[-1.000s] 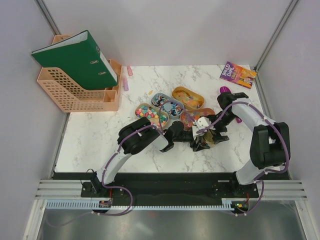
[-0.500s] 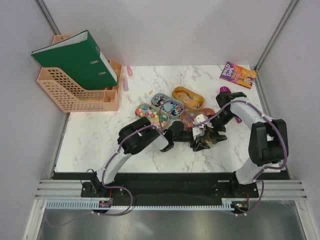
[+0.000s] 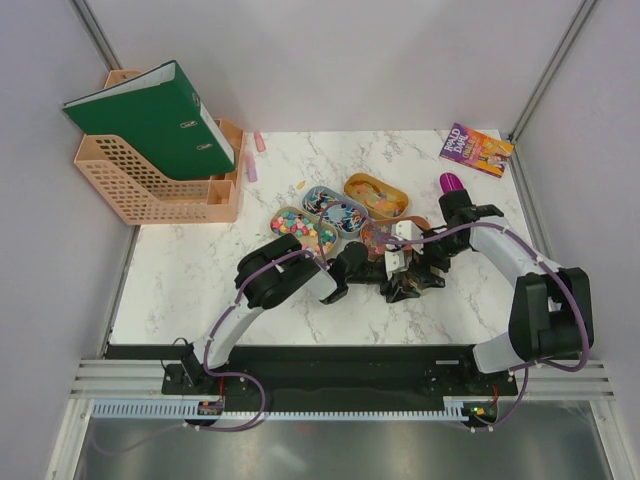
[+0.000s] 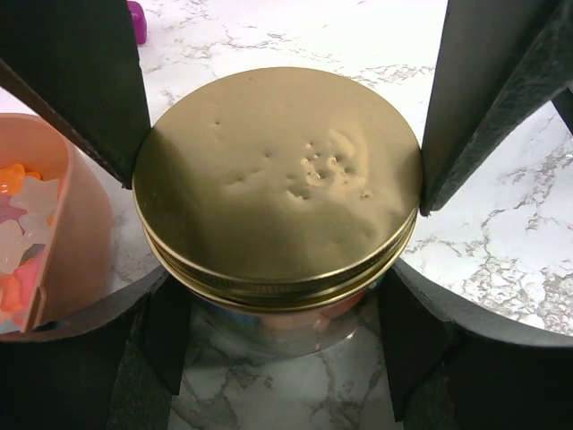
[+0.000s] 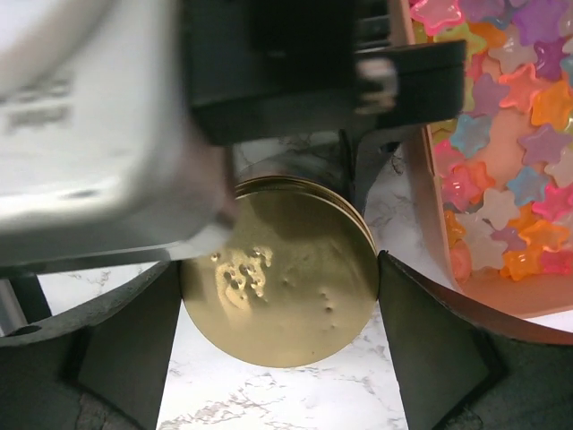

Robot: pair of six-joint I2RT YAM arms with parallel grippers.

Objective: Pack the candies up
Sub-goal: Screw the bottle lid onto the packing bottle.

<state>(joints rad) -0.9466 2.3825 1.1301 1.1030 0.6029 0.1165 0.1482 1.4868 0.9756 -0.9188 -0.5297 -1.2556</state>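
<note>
The left pincer (image 4: 279, 184) is clamped on the jar (image 4: 269, 313), a finger pressed to each side of its glass body, below the gold lid (image 4: 277, 152). The right pincer (image 5: 279, 278) straddles the same lid from the opposite side, its fingers (image 5: 125, 349) right at the rim and seemingly touching; I cannot tell whether it grips or stands just apart. The jar stands on the counter (image 3: 180, 280); just beside the jar sits a tray (image 5: 537, 300) of star-shaped candies (image 5: 510, 116), pink, orange, blue and purple. In the top view, three more trays (image 3: 335, 211) of candies cluster beyond the jar and to its left; a purple thing (image 3: 450, 182) lies beyond the jar to its right; a book (image 3: 476, 149) lies farther that way, at the counter's back corner. Well left of the jar, a green binder (image 3: 150, 115) rests in a peach rack (image 3: 150, 195).
</note>
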